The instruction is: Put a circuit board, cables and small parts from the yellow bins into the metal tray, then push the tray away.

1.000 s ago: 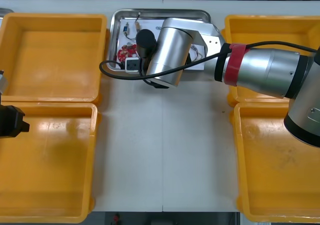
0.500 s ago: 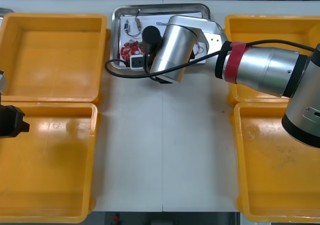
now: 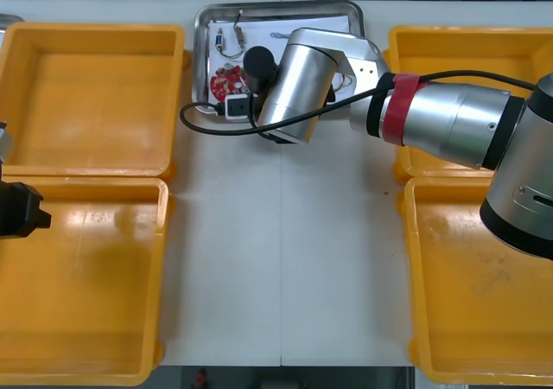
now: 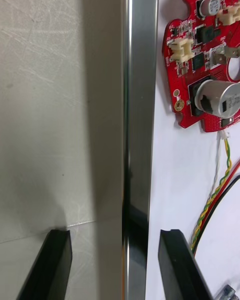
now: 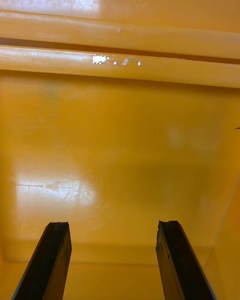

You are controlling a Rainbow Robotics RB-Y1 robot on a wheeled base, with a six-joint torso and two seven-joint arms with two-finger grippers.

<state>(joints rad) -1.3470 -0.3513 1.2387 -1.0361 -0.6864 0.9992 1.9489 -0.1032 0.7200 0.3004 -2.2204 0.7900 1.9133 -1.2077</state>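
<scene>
The right claw is open, fingers astride the rim of the metal tray — loaded with circuit board and cables, far back on the tabletop. Push straight so the rim cannot slip out — the left claw hangs open over a yellow bin

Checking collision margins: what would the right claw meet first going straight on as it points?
Probably the rim of the metal tray: the open right claw straddles it, one finger over the table, the other over the tray's white inside. Depth to it is unclear.
</scene>
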